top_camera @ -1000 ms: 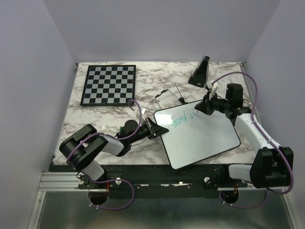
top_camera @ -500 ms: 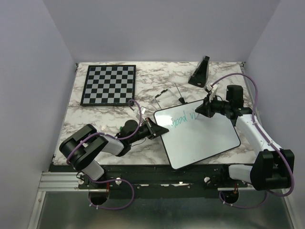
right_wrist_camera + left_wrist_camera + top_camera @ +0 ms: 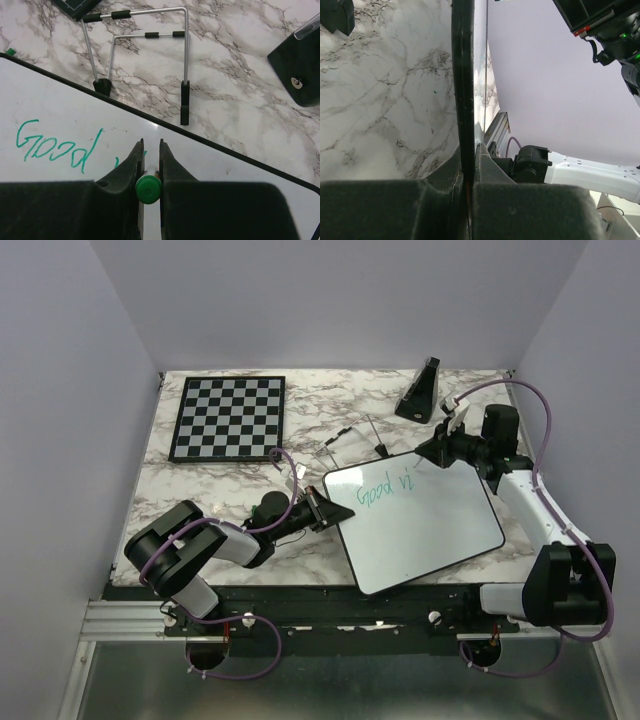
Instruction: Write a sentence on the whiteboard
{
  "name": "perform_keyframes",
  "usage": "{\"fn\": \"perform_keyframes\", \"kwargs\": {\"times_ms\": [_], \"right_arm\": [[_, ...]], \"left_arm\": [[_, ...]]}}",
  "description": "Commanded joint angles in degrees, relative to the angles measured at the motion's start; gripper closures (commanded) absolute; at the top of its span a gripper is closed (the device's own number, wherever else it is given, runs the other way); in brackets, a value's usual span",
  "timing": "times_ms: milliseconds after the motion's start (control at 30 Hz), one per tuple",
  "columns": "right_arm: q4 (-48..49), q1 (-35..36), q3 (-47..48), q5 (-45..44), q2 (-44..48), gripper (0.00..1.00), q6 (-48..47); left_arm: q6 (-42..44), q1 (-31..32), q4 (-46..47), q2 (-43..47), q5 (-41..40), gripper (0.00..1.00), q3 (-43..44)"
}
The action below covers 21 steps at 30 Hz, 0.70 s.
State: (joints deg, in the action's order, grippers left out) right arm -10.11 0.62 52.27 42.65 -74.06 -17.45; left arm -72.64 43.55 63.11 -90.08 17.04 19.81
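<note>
Marble-patterned counter [image 3: 200,485] carries the whole setup, with plain lilac walls on three sides.

Right end effector [image 3: 149,150]: jaws narrowed onto a green marker [image 3: 148,189], seen end-on between them and aimed down at the whiteboard [image 3: 430,525] close to its far edge. Whether the tip touches the surface cannot be told.

Left end effector [image 3: 467,170]: clamped on the board's thin black rim at its left edge, judged to be steadying it. The board is held up off the counter between the two arms, set somewhat askew.

Writing on record: the sentence [image 3: 385,488] so far consists of "Good" in green, followed by two short strokes reading about "vi", all along the far-left part of the board. The marker stands just right of the last stroke. No other marks show on the board.

Assessment: the task is at an early stage. One word is complete and a second is begun; most of the sentence is left to write. Room for it appears ample to the right and below.

Surroundings: a wire stand [image 3: 145,50] lies on the counter just beyond the board's far edge. A black wedge-shaped block [image 3: 421,390] sits farther back. A chessboard [image 3: 228,417] occupies the far-left corner, well apart from the work.
</note>
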Motion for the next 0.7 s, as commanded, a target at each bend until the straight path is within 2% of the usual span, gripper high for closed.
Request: {"fn": "perform_keyframes", "kwargs": {"times_ms": [0, 200, 433, 667], "right_arm": [[3.95, -0.36, 2.13, -1.87, -2.66, 0.99, 2.86], [5.98, -0.36, 2.40, -4.33, -4.07, 0.99, 3.65], [5.89, -0.27, 1.17, -3.37, -4.51, 0.99, 2.78], [0.72, -0.36, -0.50, -1.17, -3.55, 0.99, -1.79]], "left_arm": [[4.53, 0.75, 2.02, 0.79, 2.30, 1.00, -0.13], [4.61, 0.75, 2.10, 0.52, 2.39, 1.00, -0.04], [4.61, 0.75, 2.02, 0.61, 2.56, 1.00, 0.05], [4.70, 0.75, 2.02, 0.78, 2.56, 1.00, -0.04]]}}
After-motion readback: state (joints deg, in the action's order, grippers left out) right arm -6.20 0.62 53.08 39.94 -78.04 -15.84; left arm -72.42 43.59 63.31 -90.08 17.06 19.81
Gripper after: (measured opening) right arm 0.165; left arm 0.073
